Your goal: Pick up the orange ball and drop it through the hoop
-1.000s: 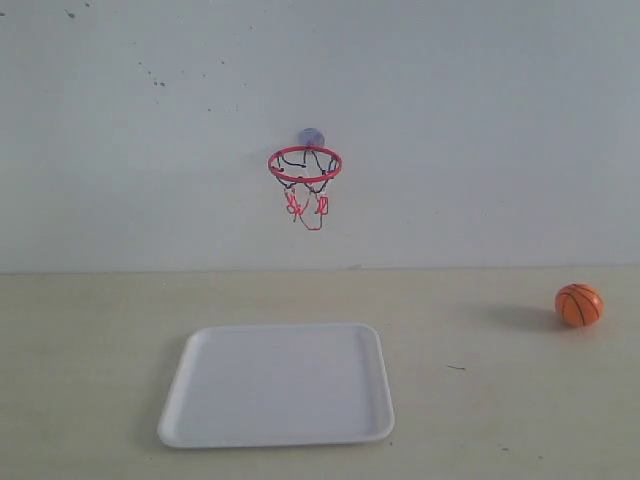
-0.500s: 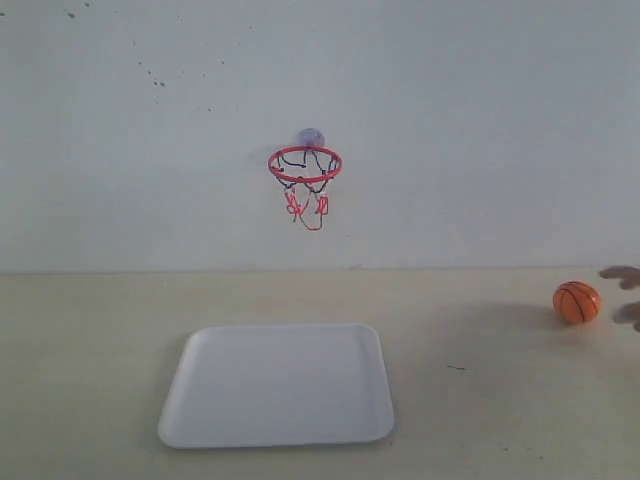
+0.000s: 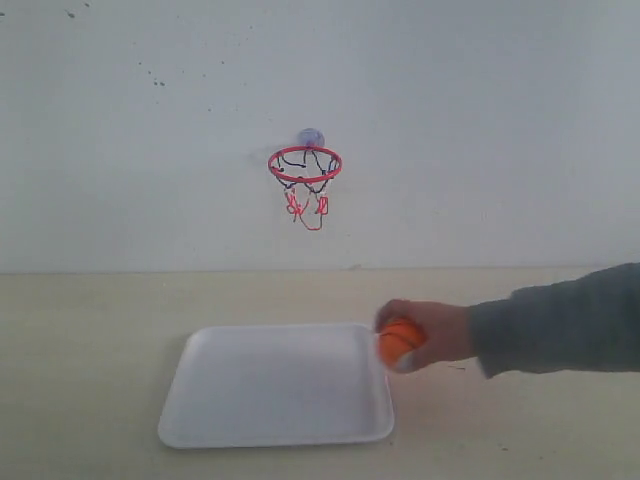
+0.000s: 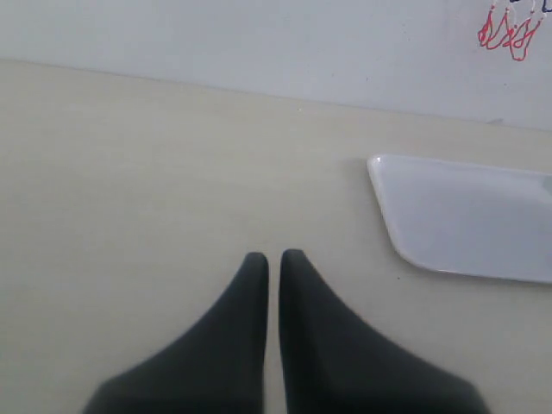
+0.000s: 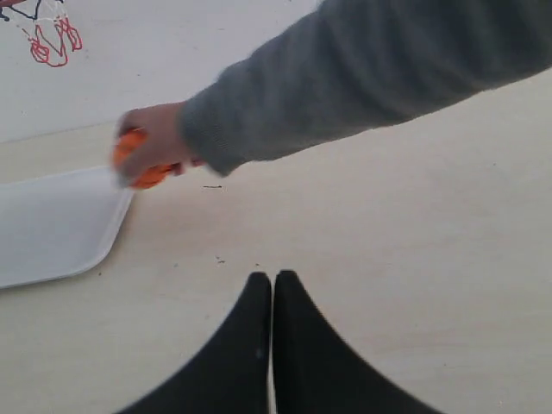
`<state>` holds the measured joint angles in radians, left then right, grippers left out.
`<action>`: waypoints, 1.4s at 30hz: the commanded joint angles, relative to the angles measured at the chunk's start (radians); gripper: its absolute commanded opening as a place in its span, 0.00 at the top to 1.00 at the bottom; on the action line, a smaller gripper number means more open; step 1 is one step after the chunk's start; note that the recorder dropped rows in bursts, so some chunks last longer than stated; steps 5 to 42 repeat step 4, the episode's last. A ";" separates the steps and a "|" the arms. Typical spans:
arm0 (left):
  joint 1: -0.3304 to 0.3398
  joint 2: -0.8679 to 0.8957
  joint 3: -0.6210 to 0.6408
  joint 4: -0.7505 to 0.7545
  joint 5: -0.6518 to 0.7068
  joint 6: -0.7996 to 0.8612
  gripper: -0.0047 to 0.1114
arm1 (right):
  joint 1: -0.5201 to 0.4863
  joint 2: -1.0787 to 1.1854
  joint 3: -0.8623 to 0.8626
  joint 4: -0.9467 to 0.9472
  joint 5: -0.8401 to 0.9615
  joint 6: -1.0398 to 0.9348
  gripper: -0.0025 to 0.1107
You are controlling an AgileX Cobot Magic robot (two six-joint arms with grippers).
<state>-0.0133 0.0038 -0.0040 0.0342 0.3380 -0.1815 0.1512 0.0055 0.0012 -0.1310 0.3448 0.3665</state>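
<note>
The orange ball (image 3: 400,341) is held in a person's hand (image 3: 432,333) just above the right edge of the white tray (image 3: 260,400); the right wrist view shows the ball (image 5: 142,164) mostly covered by that hand. The hoop (image 3: 305,163) with its red rim and string net hangs on the back wall above the tray; its net (image 4: 509,33) shows in a corner of the left wrist view. My left gripper (image 4: 273,255) is shut and empty over bare table. My right gripper (image 5: 272,276) is also shut and empty, well short of the ball. Neither gripper appears in the exterior view.
A grey-sleeved human arm (image 3: 560,320) reaches in from the right across the table, passing in front of my right gripper (image 5: 371,69). The beige table (image 3: 80,340) meets the white wall behind.
A hand came in from the right, took the ball from the table's far right and carried it leftward to the tray's right edge. Both grippers were already shut and have not moved.
</note>
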 commanded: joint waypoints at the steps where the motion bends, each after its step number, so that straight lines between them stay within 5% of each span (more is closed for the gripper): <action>1: -0.008 -0.004 0.004 0.007 -0.001 0.004 0.92 | -0.003 -0.005 -0.001 -0.008 -0.010 -0.008 0.98; 42: -0.008 -0.004 0.004 0.007 -0.001 0.004 0.92 | -0.003 -0.005 -0.001 -0.008 -0.010 -0.008 0.98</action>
